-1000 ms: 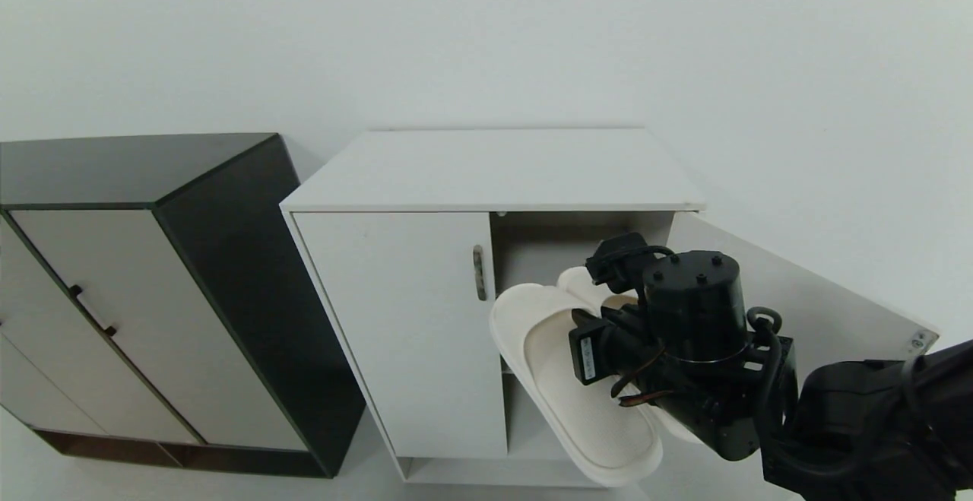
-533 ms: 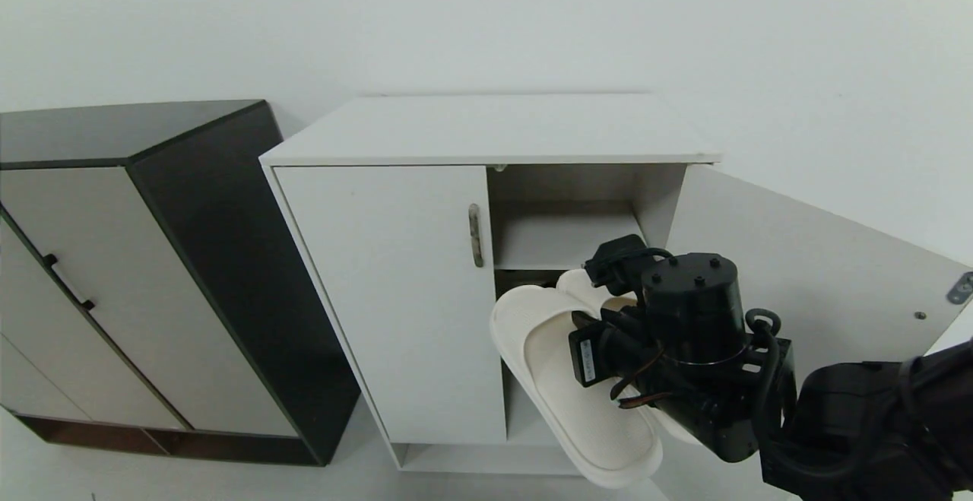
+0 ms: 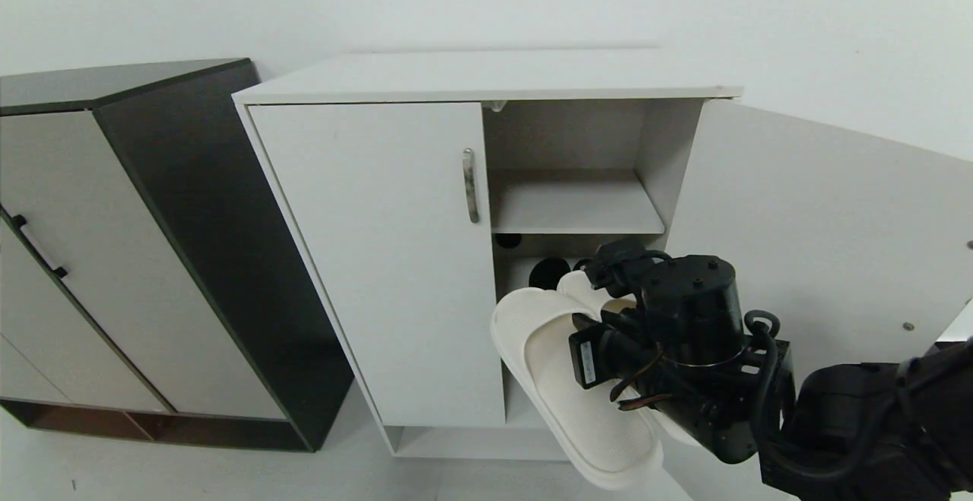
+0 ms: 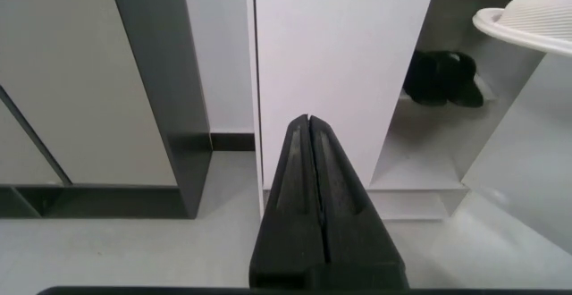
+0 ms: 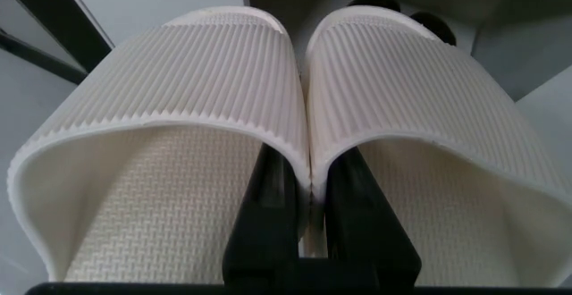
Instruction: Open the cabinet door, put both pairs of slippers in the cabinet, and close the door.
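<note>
You have nothing legible here. The only marked thing is a small white sticker (image 3: 586,355) on the right arm's black wrist block (image 3: 608,345), just beside the cream foam slippers (image 3: 578,402); its dark print is too small to read.

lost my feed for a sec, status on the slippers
Left gripper shut, empty. Right gripper shut on white slippers, before the open cabinet. Black slippers inside, below the top shelf. Opening looks clear.
</note>
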Robot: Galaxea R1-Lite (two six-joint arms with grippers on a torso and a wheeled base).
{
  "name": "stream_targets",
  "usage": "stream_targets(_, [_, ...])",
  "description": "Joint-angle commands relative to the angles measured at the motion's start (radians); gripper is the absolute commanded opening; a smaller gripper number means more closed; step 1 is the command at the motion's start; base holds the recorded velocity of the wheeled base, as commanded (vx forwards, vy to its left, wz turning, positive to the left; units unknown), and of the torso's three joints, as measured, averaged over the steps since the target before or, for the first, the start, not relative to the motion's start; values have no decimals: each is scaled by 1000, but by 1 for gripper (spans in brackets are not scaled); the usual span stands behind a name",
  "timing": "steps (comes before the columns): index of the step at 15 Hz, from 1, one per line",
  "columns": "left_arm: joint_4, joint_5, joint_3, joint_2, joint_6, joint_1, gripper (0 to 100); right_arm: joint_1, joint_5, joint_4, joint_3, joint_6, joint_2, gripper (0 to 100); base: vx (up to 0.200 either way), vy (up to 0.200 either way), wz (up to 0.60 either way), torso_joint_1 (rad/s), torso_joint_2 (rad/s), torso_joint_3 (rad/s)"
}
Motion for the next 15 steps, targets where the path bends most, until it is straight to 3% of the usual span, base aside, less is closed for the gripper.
stream_targets(1, [0, 0, 0, 1, -1, 0, 0, 0, 0, -1, 0, 0, 2, 0, 0, 0, 0, -46, 476, 378])
stream_targets(5, [0, 0, 0, 1, -2, 0, 0, 0, 0, -1, 2, 0, 2, 0, 0, 0, 0, -17, 354, 326])
stream_targets(10, [0, 0, 0, 1, -2, 0, 0, 0, -8, -40, -11, -20, 25, 0, 0, 0, 0, 0, 48, 35])
stream_targets(11, [0, 0, 0, 1, -2, 1, 0, 5, -58, -48, -28, -47, 30, 0, 0, 0, 0, 0, 0, 0])
stream_targets(13, [0, 0, 0, 1, -2, 0, 0, 29, -279, 98, -195, -26, 70, 0, 0, 0, 0, 0, 0, 0])
stream_targets(15, [0, 0, 0, 1, -2, 0, 0, 65, -373, 246, -348, 62, 74, 0, 0, 0, 0, 0, 0, 0])
